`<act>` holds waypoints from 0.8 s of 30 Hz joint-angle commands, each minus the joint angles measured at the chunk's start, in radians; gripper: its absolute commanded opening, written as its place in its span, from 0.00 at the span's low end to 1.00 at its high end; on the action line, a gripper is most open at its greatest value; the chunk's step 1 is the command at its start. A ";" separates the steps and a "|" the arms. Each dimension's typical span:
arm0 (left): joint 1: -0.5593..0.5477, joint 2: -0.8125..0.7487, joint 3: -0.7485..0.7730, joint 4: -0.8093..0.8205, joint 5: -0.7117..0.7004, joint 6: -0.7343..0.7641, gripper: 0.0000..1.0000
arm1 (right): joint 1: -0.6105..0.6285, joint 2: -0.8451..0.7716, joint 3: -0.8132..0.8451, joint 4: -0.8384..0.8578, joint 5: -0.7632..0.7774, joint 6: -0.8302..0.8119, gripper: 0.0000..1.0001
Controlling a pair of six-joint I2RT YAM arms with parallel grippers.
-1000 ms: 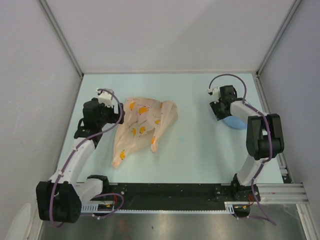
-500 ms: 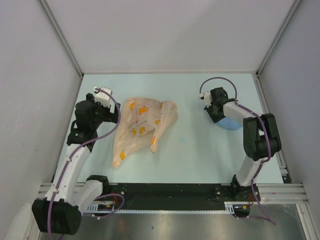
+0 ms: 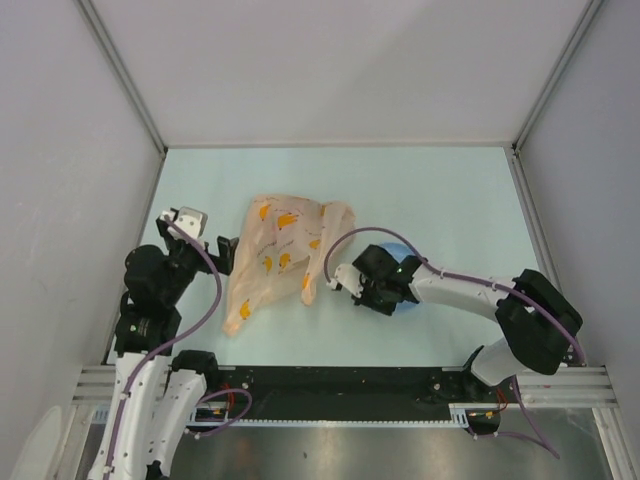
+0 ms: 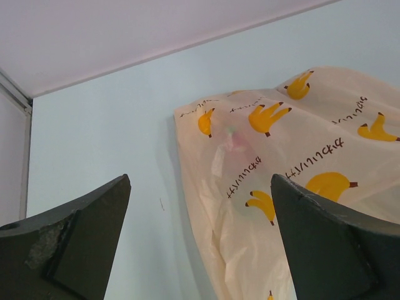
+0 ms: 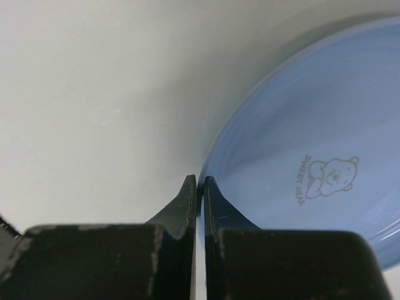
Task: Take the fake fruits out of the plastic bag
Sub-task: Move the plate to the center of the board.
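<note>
The peach-orange plastic bag [image 3: 280, 250] with banana prints lies flat at centre-left. In the left wrist view the bag [image 4: 300, 162] fills the right side, and a faint pink shape [image 4: 234, 140] shows through it. The other fake fruits are hidden. My left gripper [image 3: 222, 256] is open and empty, just off the bag's left edge; its jaws stand wide apart, midpoint [image 4: 200, 181]. My right gripper [image 3: 390, 295] is shut on the rim of the round blue plate [image 3: 408, 308], just right of the bag. In the right wrist view the jaws [image 5: 200, 182] pinch the plate [image 5: 312, 156] at its edge.
Grey walls enclose the pale blue table [image 3: 450, 190] on three sides. The black rail [image 3: 340, 385] with the arm bases runs along the near edge. The plate bears a small bear print [image 5: 328, 178].
My right arm has swung from the far right to the centre, bringing the blue plate next to the bag. My left arm has drawn back toward the near left.
</note>
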 commanded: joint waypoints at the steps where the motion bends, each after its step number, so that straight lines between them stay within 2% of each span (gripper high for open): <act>1: 0.004 -0.065 0.011 -0.066 0.004 -0.027 1.00 | 0.154 -0.034 -0.043 -0.060 -0.071 -0.020 0.00; 7: 0.012 -0.102 0.011 -0.120 -0.025 -0.028 1.00 | 0.338 -0.033 -0.061 0.003 -0.061 -0.025 0.00; 9: 0.012 -0.106 0.019 -0.158 -0.010 -0.021 1.00 | 0.388 -0.031 -0.061 0.034 -0.047 -0.034 0.15; 10: 0.012 -0.115 0.017 -0.167 0.004 -0.016 1.00 | 0.400 -0.031 -0.060 0.041 -0.015 -0.040 0.27; 11: 0.012 -0.120 0.013 -0.175 0.004 -0.011 1.00 | 0.408 -0.036 -0.052 0.046 0.011 -0.040 0.50; 13: 0.012 -0.131 0.000 -0.192 -0.013 -0.002 1.00 | 0.409 -0.050 -0.014 0.005 0.086 -0.042 0.54; 15: 0.012 -0.135 -0.006 -0.239 0.004 0.056 1.00 | 0.374 -0.094 0.078 -0.113 0.094 -0.040 0.57; 17: 0.027 -0.148 -0.003 -0.267 0.059 0.085 1.00 | 0.346 -0.151 0.123 -0.188 0.080 -0.007 0.78; 20: 0.047 -0.149 0.028 -0.313 0.211 0.154 1.00 | 0.329 -0.263 0.227 -0.293 0.068 0.076 0.89; 22: 0.047 -0.128 0.084 -0.351 0.239 0.179 1.00 | 0.323 -0.318 0.307 -0.322 0.068 0.148 0.92; 24: 0.047 -0.077 0.155 -0.395 0.243 0.264 1.00 | 0.311 -0.346 0.348 -0.319 0.032 0.258 0.89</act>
